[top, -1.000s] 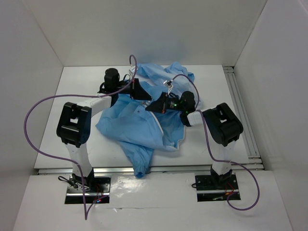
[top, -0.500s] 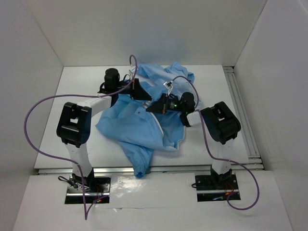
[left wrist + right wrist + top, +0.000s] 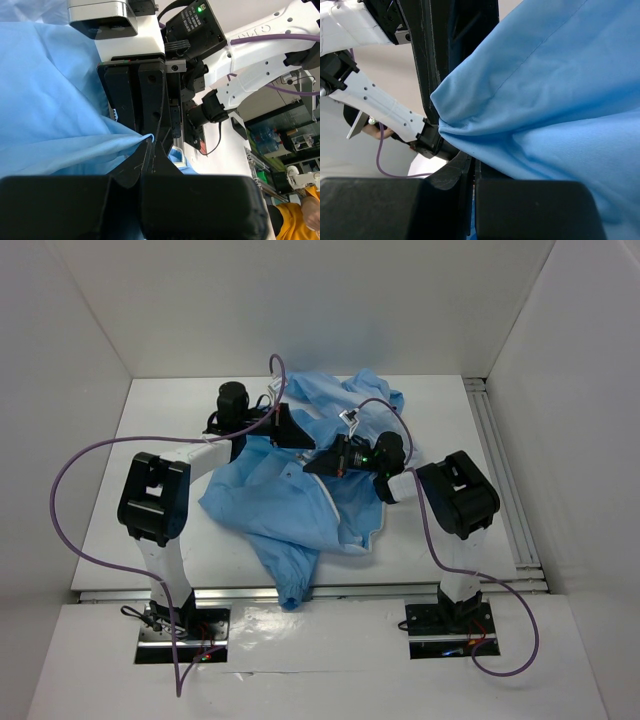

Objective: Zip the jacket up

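The light blue jacket point(image 3: 280, 502) lies crumpled across the middle of the table, one sleeve hanging over the near edge. Its white zipper edging point(image 3: 333, 508) runs down the front. My left gripper point(image 3: 303, 440) and right gripper point(image 3: 313, 464) meet tip to tip over the upper front of the jacket. In the left wrist view my left gripper point(image 3: 150, 145) is shut on a fold of the jacket point(image 3: 55, 115), with a bit of edging point(image 3: 181, 159) beside it. In the right wrist view my right gripper point(image 3: 472, 159) is shut on the jacket point(image 3: 555, 100), which drapes over it.
A metal rail point(image 3: 497, 470) runs along the table's right side. Purple cables point(image 3: 70, 470) loop from both arms. White walls close in the table at the back and on both sides. The table's front edge point(image 3: 400, 588) is just before the arm bases.
The right arm has shifted very slightly to the left. Both grippers stay shut at the same spot on the jacket.
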`<state>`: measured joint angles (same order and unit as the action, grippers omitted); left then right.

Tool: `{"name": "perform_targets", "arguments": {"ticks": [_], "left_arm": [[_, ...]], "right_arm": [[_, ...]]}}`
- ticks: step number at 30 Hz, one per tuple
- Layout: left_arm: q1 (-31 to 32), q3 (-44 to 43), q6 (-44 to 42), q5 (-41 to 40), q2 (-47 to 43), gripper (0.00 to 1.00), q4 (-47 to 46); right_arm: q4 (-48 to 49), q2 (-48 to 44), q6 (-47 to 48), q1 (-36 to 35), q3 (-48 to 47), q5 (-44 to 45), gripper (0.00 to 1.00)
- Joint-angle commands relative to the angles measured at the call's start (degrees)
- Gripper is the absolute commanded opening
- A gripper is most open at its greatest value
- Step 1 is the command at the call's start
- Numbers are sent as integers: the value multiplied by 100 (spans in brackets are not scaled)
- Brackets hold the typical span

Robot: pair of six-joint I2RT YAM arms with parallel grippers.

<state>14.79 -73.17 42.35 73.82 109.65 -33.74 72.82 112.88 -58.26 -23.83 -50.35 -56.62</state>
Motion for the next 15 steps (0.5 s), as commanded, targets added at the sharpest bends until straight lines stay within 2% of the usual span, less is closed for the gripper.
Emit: {"name": "perform_targets", "arguments": {"ticks": [1,11,15], "left_arm": [[51,-66,-86,291,-92,0,-160],[51,-189,-376,229,-92,0,191],[51,-189,-228,229,-40,0,17]], "right_arm": [[804,-38,-10,46,-98,-51,0],[998,-38,-115,46,-98,-51,0],[998,-38,-115,46,-98,-104,0]]}}
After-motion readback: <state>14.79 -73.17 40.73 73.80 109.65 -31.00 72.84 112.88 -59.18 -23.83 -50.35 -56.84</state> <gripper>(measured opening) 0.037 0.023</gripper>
